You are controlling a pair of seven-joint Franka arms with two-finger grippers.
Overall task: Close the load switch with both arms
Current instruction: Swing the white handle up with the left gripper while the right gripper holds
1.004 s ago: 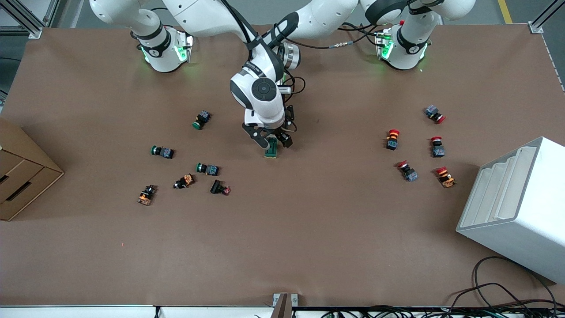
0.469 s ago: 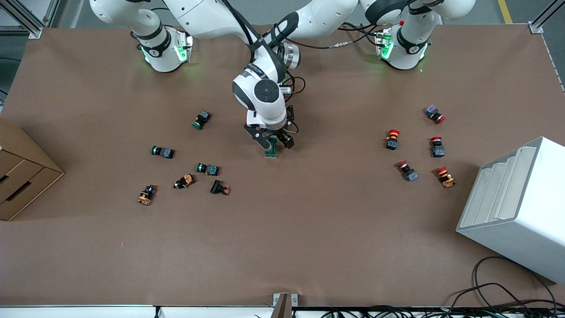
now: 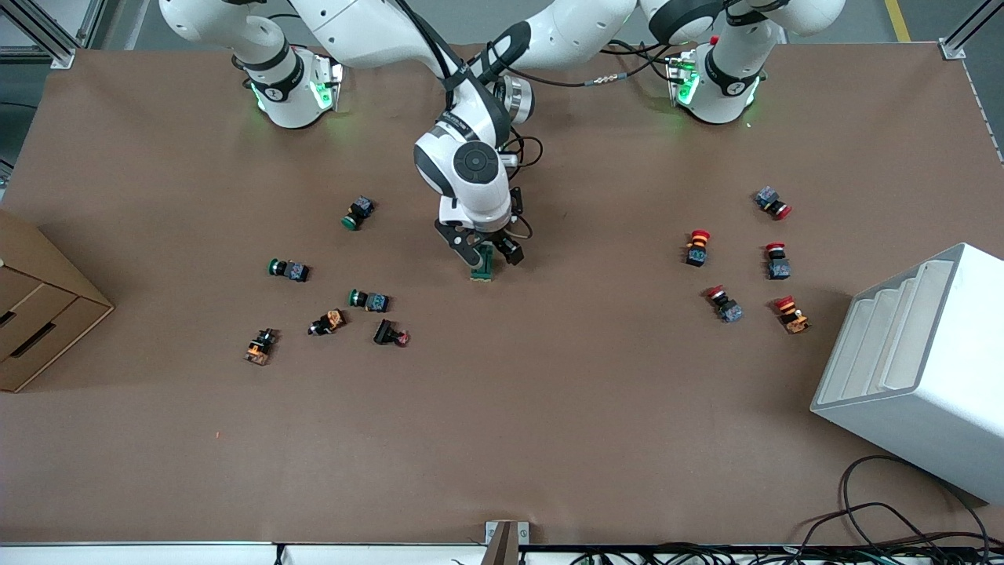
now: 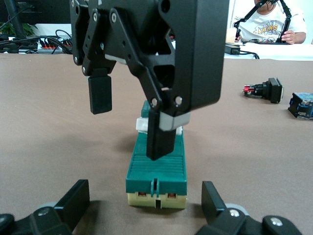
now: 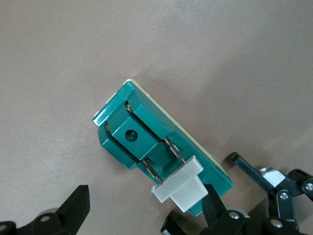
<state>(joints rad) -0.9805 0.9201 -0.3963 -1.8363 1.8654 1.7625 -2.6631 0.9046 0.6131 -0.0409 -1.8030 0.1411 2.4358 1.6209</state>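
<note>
The load switch [image 3: 482, 267] is a dark-green block with a cream base, lying flat mid-table. It also shows in the left wrist view [image 4: 156, 166] and the right wrist view [image 5: 146, 132]. Its white lever [image 5: 183, 188] sticks up at one end. My right gripper [image 3: 488, 251] hangs open over it. One of its fingers [image 4: 160, 139] has its tip at the switch's top beside the lever, and the other hangs free beside the switch. My left gripper [image 4: 144, 196] is low at the table and open, with its fingers on either side of the switch's end and apart from it. The right arm's hand mostly hides it in the front view.
Green, orange and black push buttons [image 3: 369, 300] lie scattered toward the right arm's end. Red ones [image 3: 696, 247] lie toward the left arm's end. A cardboard box [image 3: 39, 306] and a white rack [image 3: 918, 369] stand at the table's two ends.
The right arm's hand has shifted slightly toward the left arm's end. The load switch has stayed where it was.
</note>
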